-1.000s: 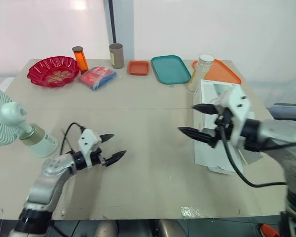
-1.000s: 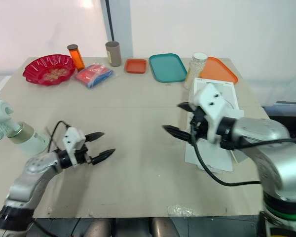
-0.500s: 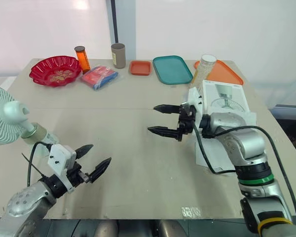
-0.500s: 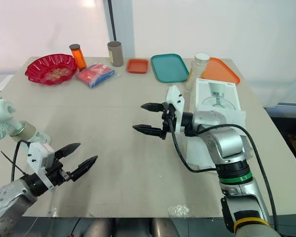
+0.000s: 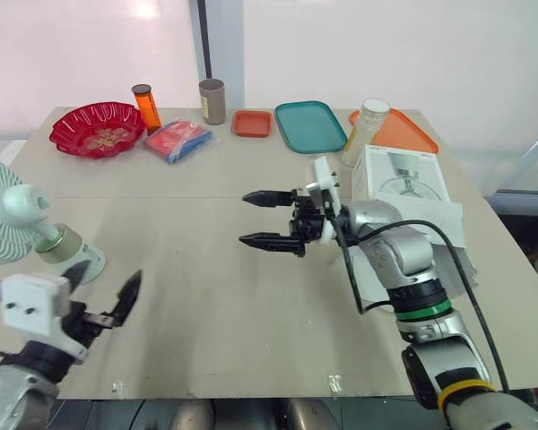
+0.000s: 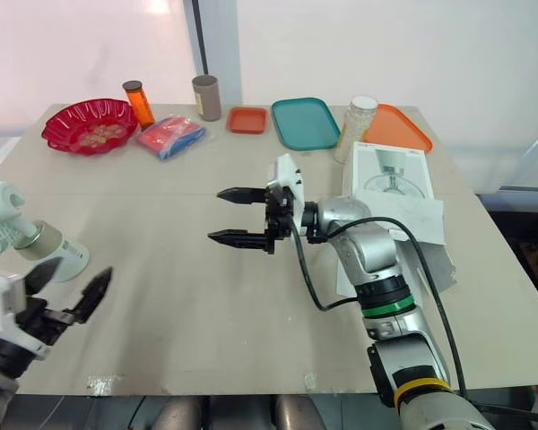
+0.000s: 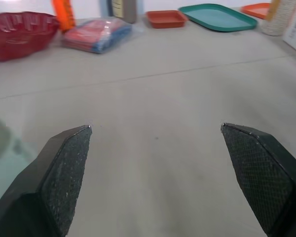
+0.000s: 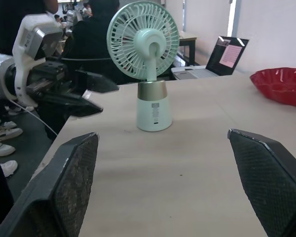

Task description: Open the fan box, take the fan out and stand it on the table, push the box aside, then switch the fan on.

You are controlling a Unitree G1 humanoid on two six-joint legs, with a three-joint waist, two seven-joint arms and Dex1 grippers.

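Fan (image 5: 22, 215) stands upright at the left edge of the table (image 5: 206, 305). My left pincer (image 7: 156, 127) is near it, low, fingers spread wide, empty. My right pincer (image 5: 243, 218) hovers mid-table, also wide, tips toward fan. Box (image 5: 403, 175) lies flat, far right.

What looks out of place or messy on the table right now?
Only the box on the right stands out: it lies flat and opened, with white flaps or paper spread toward the near edge of the table. The fan stands upright by the left edge; nothing looks spilled or broken.
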